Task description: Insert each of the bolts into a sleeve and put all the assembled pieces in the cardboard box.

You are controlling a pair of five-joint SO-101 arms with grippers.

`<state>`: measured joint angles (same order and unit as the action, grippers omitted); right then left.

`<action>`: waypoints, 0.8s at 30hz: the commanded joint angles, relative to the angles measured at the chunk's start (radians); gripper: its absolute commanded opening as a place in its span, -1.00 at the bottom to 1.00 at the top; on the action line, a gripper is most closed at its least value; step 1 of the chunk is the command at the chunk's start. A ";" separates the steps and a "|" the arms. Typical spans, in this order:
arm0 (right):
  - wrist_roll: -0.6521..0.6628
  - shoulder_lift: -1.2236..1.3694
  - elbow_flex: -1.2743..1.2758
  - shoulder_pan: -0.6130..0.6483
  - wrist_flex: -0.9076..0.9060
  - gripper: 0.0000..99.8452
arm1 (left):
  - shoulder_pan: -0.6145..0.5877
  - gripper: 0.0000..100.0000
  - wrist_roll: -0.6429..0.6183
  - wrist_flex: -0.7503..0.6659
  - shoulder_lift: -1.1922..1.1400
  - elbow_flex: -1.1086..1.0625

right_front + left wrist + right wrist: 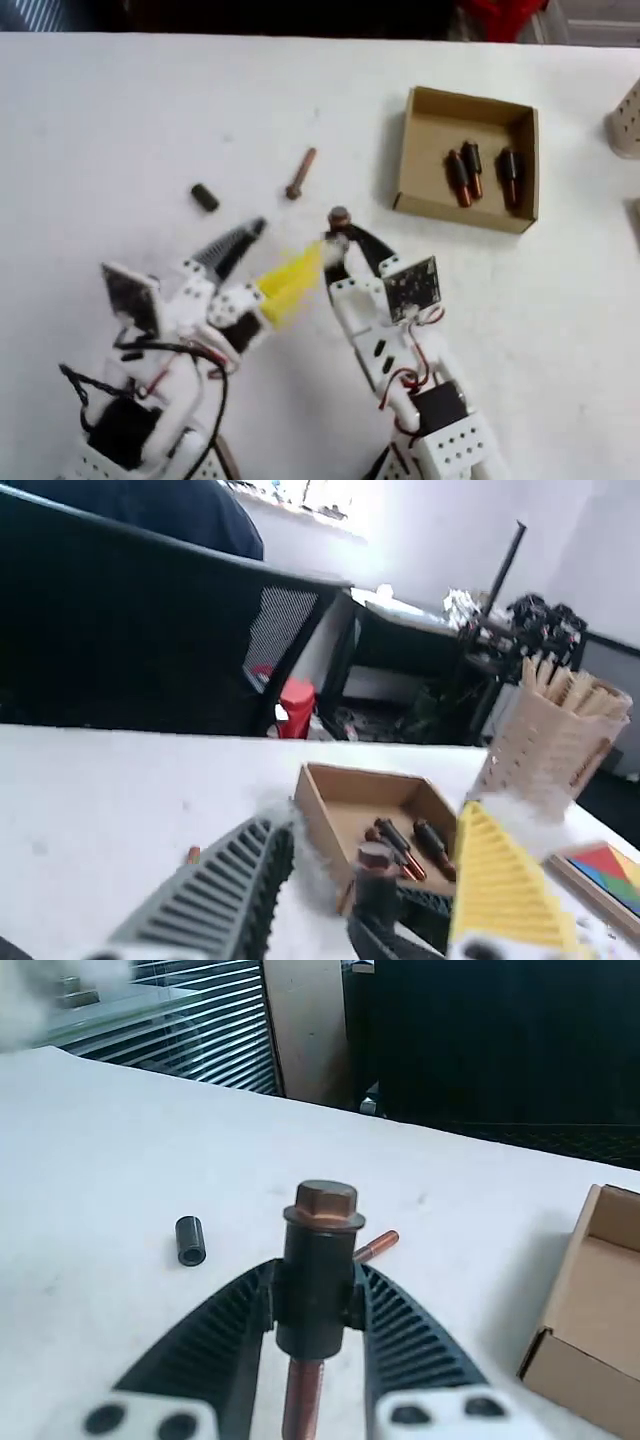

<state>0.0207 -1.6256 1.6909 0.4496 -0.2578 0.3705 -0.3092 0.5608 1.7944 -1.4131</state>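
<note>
Right gripper clamps a sleeved bolt; left gripper gapes (loose bolt, sleeve nearby).

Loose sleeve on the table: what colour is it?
The loose sleeve is black; clearest in the right wrist view.

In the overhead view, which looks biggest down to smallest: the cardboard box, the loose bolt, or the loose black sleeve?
1. Box, by far the largest.
2. Loose bolt.
3. Loose sleeve, shorter than the bolt, though thicker.
</note>
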 commanded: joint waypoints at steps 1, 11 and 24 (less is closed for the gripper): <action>0.006 -0.018 0.006 -0.013 -0.018 -0.97 | -0.127 -0.87 -0.012 -0.181 0.010 -0.046; 0.006 -0.025 0.005 -0.127 -0.019 -0.97 | -0.289 -0.96 -0.009 -0.114 0.010 -0.173; 0.002 -0.018 -0.130 -0.328 -0.091 -0.97 | -0.410 -0.95 0.118 0.233 0.010 -0.281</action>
<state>0.0207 -1.6256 1.6602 0.1718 -0.2885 -0.0084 -0.2048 0.7557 1.7960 -1.6955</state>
